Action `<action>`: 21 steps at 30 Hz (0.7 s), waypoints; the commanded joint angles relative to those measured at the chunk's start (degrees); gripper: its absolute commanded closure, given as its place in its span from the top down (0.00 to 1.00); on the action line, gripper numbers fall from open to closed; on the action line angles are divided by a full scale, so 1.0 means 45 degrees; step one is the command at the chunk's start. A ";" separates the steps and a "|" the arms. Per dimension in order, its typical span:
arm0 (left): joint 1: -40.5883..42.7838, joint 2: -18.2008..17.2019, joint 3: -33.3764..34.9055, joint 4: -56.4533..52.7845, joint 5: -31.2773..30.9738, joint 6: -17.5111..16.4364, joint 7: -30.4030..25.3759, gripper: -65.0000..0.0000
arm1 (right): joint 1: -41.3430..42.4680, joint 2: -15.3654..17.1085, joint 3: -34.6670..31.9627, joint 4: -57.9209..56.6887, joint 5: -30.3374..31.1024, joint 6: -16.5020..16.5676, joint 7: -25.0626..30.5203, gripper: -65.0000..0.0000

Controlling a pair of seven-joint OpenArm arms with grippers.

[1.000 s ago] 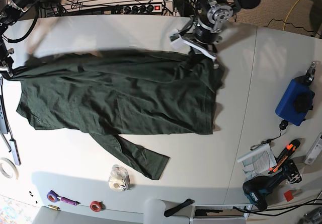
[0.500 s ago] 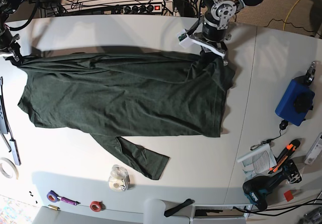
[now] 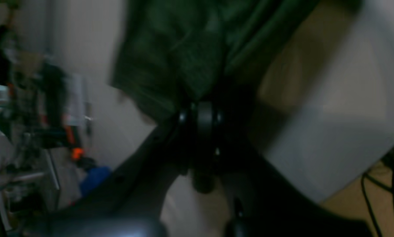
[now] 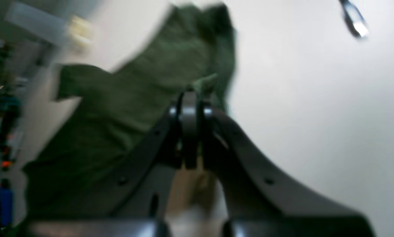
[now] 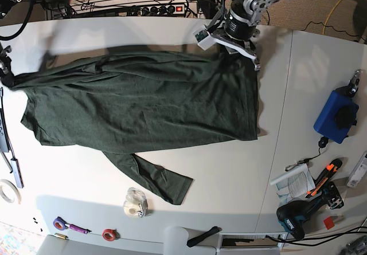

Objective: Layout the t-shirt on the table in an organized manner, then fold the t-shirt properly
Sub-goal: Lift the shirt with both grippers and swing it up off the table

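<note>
The dark green t-shirt point(image 5: 143, 106) lies spread lengthwise across the white table point(image 5: 114, 34), wrinkled along its far edge, with one sleeve point(image 5: 157, 180) trailing toward the near side. My left gripper point(image 5: 229, 50) is at the shirt's far right corner, and in the left wrist view the left gripper point(image 3: 200, 113) is shut on green fabric point(image 3: 184, 49). My right gripper point(image 5: 8, 77) is at the shirt's far left end. The right wrist view shows the right gripper point(image 4: 189, 102) shut on a bunched edge of the t-shirt point(image 4: 118, 131).
A clear tape dispenser point(image 5: 135, 203) sits just below the sleeve. Tape rolls point(image 5: 109, 234) and a metal bar point(image 5: 7, 152) lie near the left and front edges. A blue box point(image 5: 335, 116), papers point(image 5: 293, 181) and a drill point(image 5: 298, 215) occupy the right side. A power strip point(image 5: 155, 8) lies behind.
The left gripper has pulled the shirt's right corner farther back and right, flattening the right hem. The right gripper rose, then dropped back at the left end, stretching the far edge.
</note>
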 commanded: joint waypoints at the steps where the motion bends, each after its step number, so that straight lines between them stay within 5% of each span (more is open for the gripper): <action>1: -0.0044 -0.0039 -0.0024 0.0539 0.0505 0.0117 -0.0126 0.00 | 0.0073 0.0461 0.0253 0.0243 0.0568 0.0170 0.0136 0.00; 11: -0.0044 -0.0044 -0.1710 0.1273 0.1447 0.0107 -0.0170 0.00 | 0.0078 0.0515 0.0539 0.0243 0.0874 0.0330 0.0262 0.00; 21: 0.0005 -0.0034 -0.3954 0.1273 -0.1156 -0.0340 -0.0155 0.00 | 0.0073 0.1307 0.0539 0.0243 0.0826 0.0316 0.0092 0.00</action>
